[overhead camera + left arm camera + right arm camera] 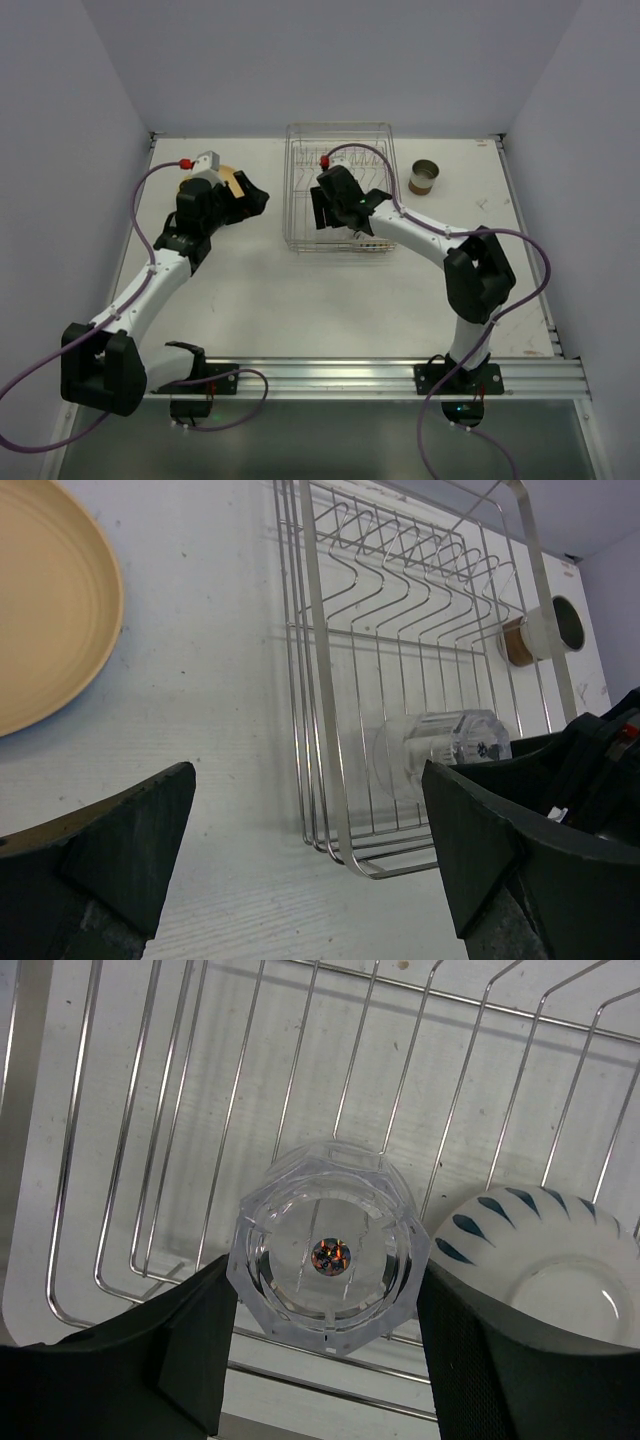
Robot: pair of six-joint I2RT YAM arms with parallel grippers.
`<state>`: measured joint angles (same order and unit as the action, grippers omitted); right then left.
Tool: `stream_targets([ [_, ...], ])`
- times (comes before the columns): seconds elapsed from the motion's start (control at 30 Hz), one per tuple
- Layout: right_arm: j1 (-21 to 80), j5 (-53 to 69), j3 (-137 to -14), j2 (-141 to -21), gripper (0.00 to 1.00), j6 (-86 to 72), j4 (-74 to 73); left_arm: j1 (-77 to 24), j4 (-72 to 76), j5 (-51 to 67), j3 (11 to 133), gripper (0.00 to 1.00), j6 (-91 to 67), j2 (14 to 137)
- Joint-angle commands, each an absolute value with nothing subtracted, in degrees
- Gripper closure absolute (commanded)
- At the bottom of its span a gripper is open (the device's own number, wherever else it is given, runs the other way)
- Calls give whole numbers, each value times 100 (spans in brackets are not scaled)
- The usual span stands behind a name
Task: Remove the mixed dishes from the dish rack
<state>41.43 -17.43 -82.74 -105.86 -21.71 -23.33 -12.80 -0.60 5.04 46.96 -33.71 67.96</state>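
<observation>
Right gripper (325,1292) is pinching the small clear faceted glass (330,1245), pads on both sides, inside the near end of the silver wire dish rack (327,730), just beside a white blue-patterned cup (560,1290). I'd be lifting straight up and slowly (smooth glass, probably slippery), clearing the wires. Left gripper (306,776) is hanging spread and empty near the yellow-orange round plate (50,610).

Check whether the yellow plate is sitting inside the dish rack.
No, the yellow plate lies flat on the table, outside the wire frame of the dish rack.
</observation>
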Motion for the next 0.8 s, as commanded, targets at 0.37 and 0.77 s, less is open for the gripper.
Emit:
stream_targets([
  [0.37,3560,-827,-8324,-9159,65,-2241,-1934,-1345,237,705,4878,0,-2927,6734],
  [0.77,3498,808,-7279,-7709,66,-2250,-749,-1354,1656,2466,4422,0,-2716,6135],
])
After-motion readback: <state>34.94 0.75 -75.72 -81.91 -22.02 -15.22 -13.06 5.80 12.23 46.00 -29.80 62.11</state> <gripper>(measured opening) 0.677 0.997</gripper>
